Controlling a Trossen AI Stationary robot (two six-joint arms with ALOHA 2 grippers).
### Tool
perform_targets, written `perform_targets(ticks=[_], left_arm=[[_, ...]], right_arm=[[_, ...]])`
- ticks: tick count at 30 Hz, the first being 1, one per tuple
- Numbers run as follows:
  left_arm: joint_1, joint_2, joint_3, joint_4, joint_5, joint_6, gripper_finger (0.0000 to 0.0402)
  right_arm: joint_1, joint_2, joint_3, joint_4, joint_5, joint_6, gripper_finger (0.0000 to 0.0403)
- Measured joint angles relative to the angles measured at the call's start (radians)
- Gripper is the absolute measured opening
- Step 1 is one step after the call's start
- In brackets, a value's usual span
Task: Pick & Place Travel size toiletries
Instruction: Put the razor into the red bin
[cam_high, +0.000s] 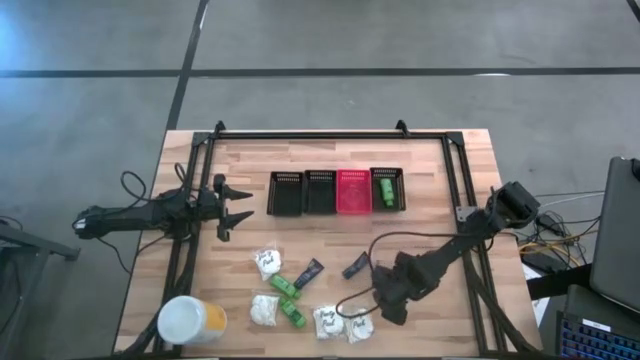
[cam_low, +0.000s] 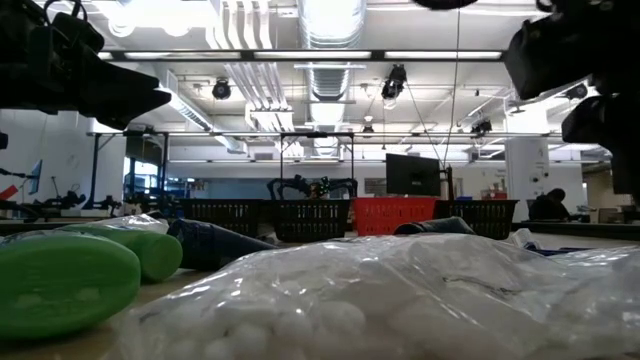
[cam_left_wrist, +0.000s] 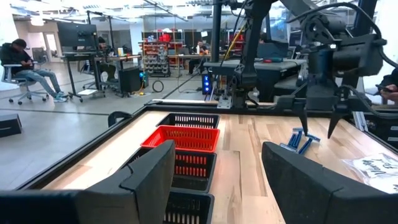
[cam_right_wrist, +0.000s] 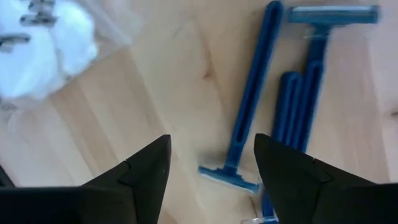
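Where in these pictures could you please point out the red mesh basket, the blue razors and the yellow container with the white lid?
red mesh basket (cam_high: 353, 191): high view, on its mesh floor.
blue razors (cam_right_wrist: 252, 102): right wrist view, on one razor's handle.
yellow container (cam_high: 187, 322): high view, on its white lid.

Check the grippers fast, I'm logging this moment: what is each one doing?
Left gripper: open, empty, near the baskets.
Right gripper: open, empty, above the blue razors.
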Motion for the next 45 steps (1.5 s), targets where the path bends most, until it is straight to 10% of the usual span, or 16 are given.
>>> perform_targets(ticks=[18, 45], left_arm=[[0.000, 0.000, 0.000, 0.000, 0.000, 0.000, 0.0248], [0.000, 0.000, 0.000, 0.000, 0.000, 0.000, 0.0248]], right_arm=[[0.022, 0.057, 0.019, 0.000, 0.025, -0.079, 0.0292], [0.003, 0.060, -0.056, 0.029, 0.067, 0.220, 0.0167]])
